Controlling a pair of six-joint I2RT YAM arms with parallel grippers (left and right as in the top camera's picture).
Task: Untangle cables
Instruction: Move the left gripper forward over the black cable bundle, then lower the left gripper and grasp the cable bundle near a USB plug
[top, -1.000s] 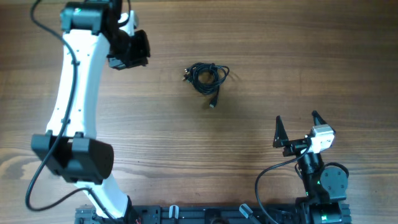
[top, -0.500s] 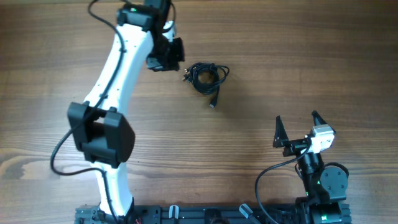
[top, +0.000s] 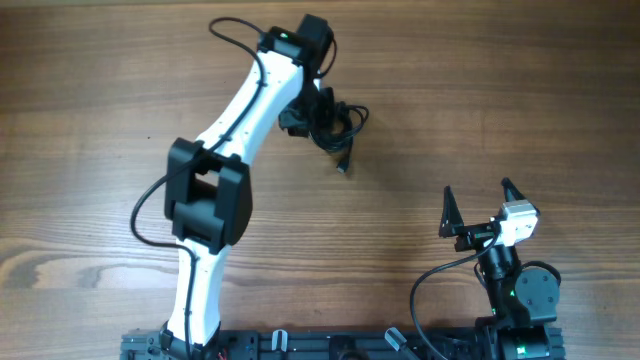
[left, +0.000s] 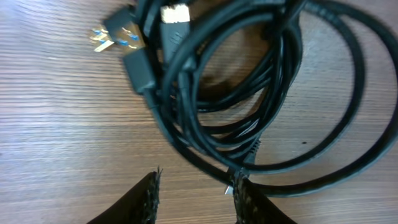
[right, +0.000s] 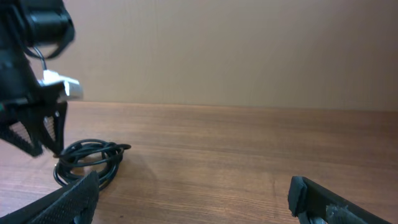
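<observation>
- Toward the far middle of the tabletop (top: 480, 90), the cables (top: 338, 122) lay in one coiled black bundle, with plugs (left: 118, 37) showing at its edge.
- Left gripper (left: 196, 190) hovered at the bundle's left edge, jaws partly apart, nothing between them.
- Right gripper (top: 478, 200) sat well apart, near the front, jaws spread wide and empty.

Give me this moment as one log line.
left fingers: open at edge of tangled bundle of thin black cables on wooden table, gripping nothing | right fingers: open, far from bundle
</observation>
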